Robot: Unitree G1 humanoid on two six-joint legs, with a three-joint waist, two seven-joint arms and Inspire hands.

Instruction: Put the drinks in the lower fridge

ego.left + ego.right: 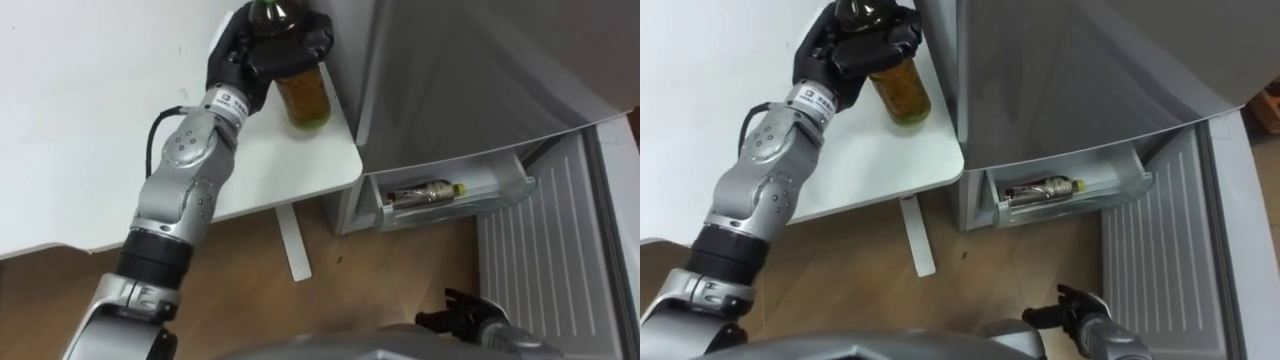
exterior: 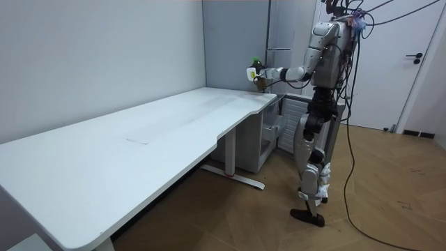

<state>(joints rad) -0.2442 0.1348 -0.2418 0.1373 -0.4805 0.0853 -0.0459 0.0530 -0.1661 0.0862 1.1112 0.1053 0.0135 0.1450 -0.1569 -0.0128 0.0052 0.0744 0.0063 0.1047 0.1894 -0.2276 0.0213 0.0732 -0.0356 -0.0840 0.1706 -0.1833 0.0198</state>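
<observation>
Hung right hand (image 1: 468, 312) low, fingers loose and empty, beside open fridge door (image 1: 550, 262). Clasped amber drink bottle (image 1: 304, 97) in left hand (image 1: 262, 48) at white desk (image 1: 100, 120) corner. Saw one small bottle (image 1: 425, 191) already lying in pulled-out fridge drawer; left clasped bottle not yet stowed.

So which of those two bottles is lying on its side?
The small bottle in the fridge's clear drawer lies flat; the amber bottle is held upright in the left hand.
</observation>
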